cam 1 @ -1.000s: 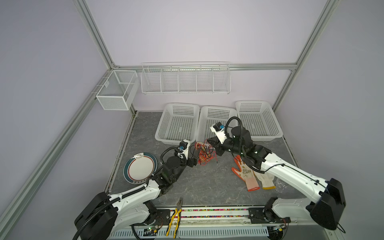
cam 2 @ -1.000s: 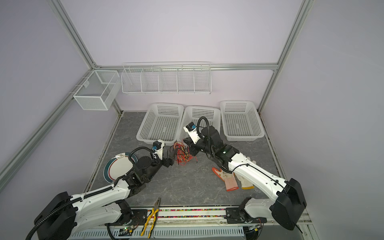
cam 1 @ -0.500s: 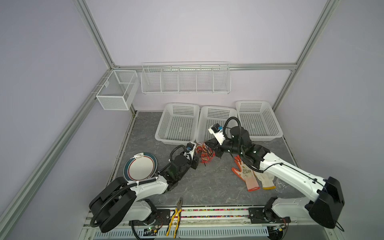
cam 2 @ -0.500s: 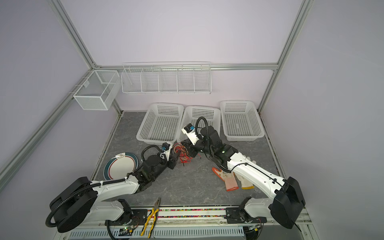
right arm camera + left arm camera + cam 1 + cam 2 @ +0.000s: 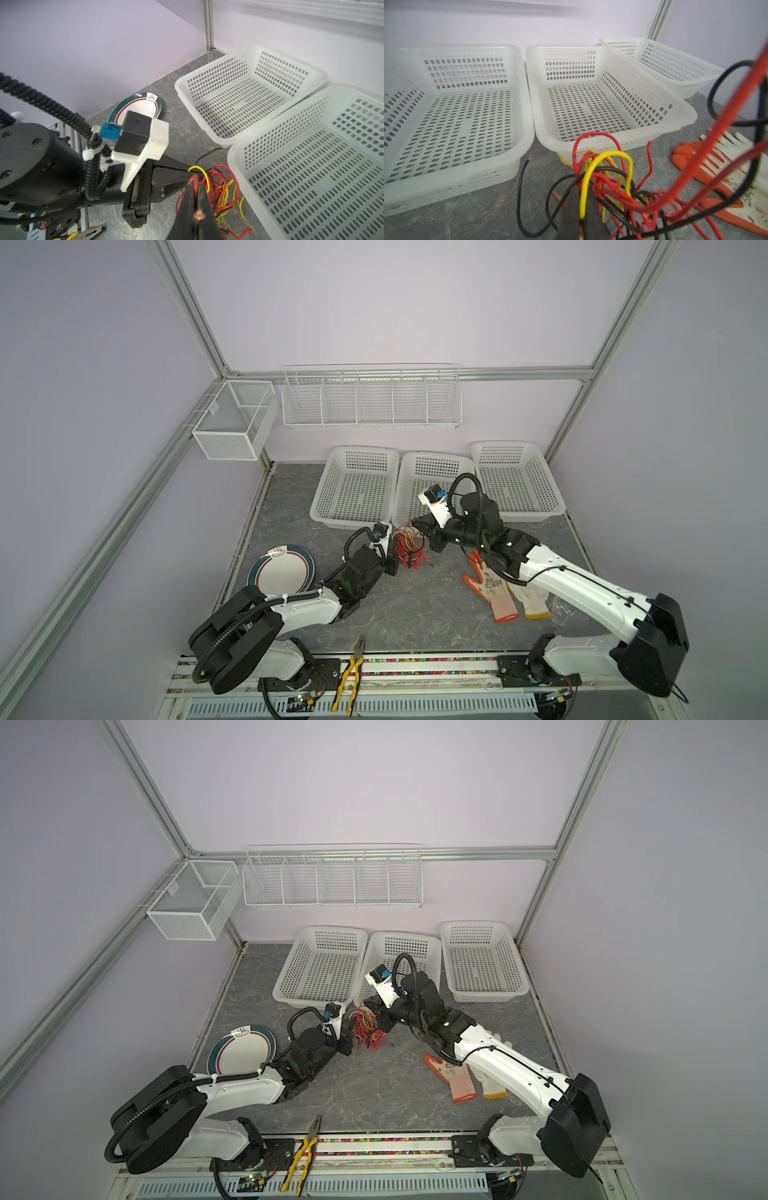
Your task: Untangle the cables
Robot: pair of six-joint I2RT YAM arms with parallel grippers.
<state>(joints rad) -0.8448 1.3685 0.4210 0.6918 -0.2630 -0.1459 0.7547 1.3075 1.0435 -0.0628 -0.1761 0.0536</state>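
Observation:
The cables (image 5: 409, 549) form a tangle of red, yellow and black wires on the grey table, just in front of the middle basket; both top views show the tangle (image 5: 365, 1032). My left gripper (image 5: 581, 200) is at the tangle's left side, shut on a yellow cable (image 5: 608, 154) that loops up from between its dark fingers (image 5: 570, 209). My right gripper (image 5: 196, 187) is at the tangle's right side, shut on a red cable (image 5: 194, 179) whose bare copper end pokes out behind the fingers. In a top view the left gripper (image 5: 394, 562) and right gripper (image 5: 423, 533) face each other across the cables.
Three white perforated baskets (image 5: 355, 489) (image 5: 432, 477) (image 5: 515, 479) stand along the back. A plate (image 5: 282, 572) lies at the left, orange and white gloves (image 5: 498, 589) at the right, yellow-handled pliers (image 5: 351, 672) at the front edge. Wire racks (image 5: 370, 398) hang on the wall.
My left gripper moved down and a little to the right into the tangle and closed on a yellow cable. My right gripper stayed shut on the red cable and shifted only slightly.

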